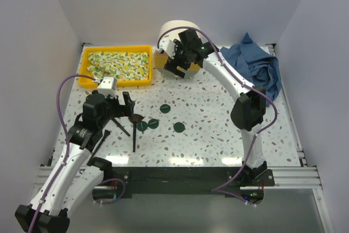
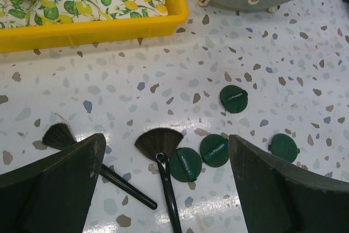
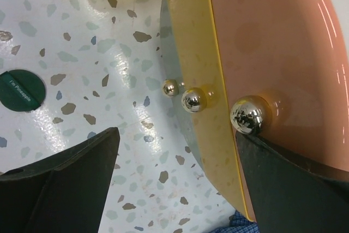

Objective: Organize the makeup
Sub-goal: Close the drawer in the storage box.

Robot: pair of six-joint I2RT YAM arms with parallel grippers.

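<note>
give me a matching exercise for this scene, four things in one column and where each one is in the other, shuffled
Column A
1. fan brush
2. leaf-patterned cloth
3. blue cloth
4. right gripper

Column B
a. heaped at the far right edge of the table
b. open, at the knobs of the round drawer box
c. inside the yellow tray
d. lying flat on the table beside two green discs

Pairs: 1-d, 2-c, 3-a, 4-b
</note>
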